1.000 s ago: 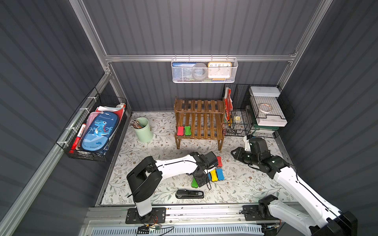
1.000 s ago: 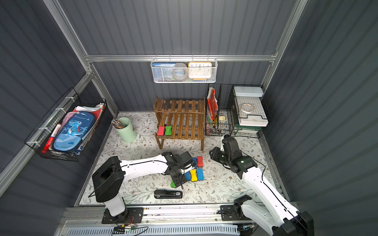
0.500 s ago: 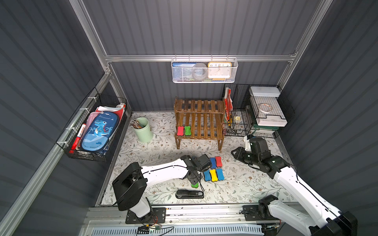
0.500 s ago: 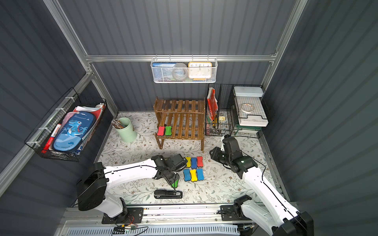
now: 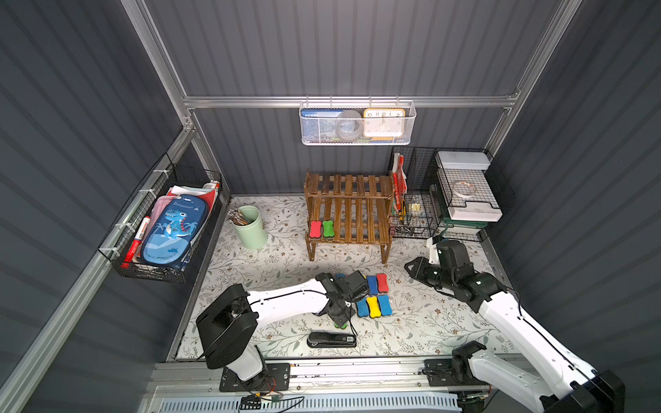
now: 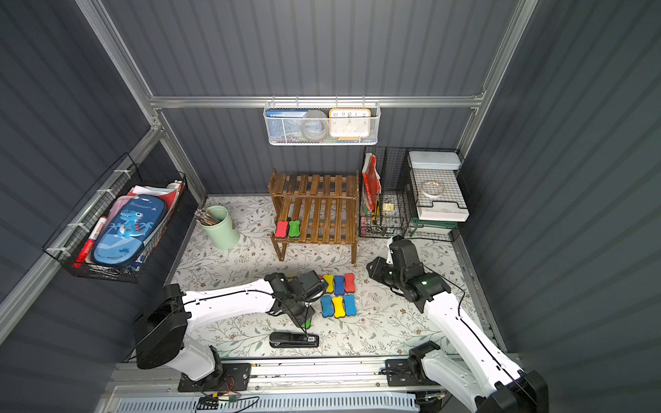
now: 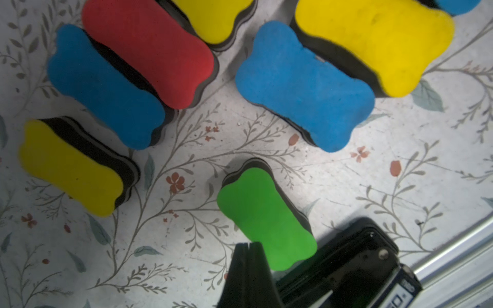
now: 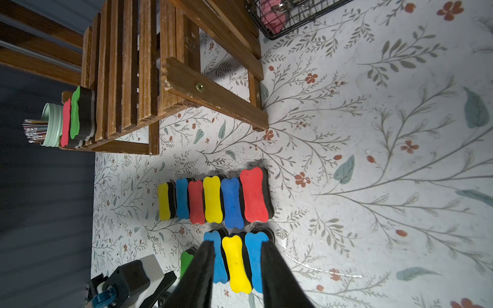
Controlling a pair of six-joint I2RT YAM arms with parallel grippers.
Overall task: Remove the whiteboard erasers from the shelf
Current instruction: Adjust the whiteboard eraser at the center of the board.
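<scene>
The wooden shelf (image 5: 357, 218) stands at the back, with a red eraser (image 5: 315, 229) and a green eraser (image 5: 327, 229) side by side at the left end of its lower tier. Several erasers lie in two rows on the table (image 5: 373, 306) in front of it. A single green eraser (image 7: 264, 218) lies by itself beside them. My left gripper (image 7: 248, 244) hangs just over that green eraser, shut and empty. My right gripper (image 8: 237, 242) hovers open at the right, above the table, with nothing between its fingers.
A black stapler (image 5: 331, 339) lies near the front edge, close to the lone green eraser. A green cup of pencils (image 5: 250, 229) stands left of the shelf. A black wire-grid organizer (image 5: 429, 200) stands right of the shelf. Wire baskets hang on the left wall (image 5: 161, 229) and on the back wall (image 5: 357, 123).
My left gripper has gone from open to shut, empty, and has drawn back slightly to the left above the green eraser on the table. The right arm has not moved.
</scene>
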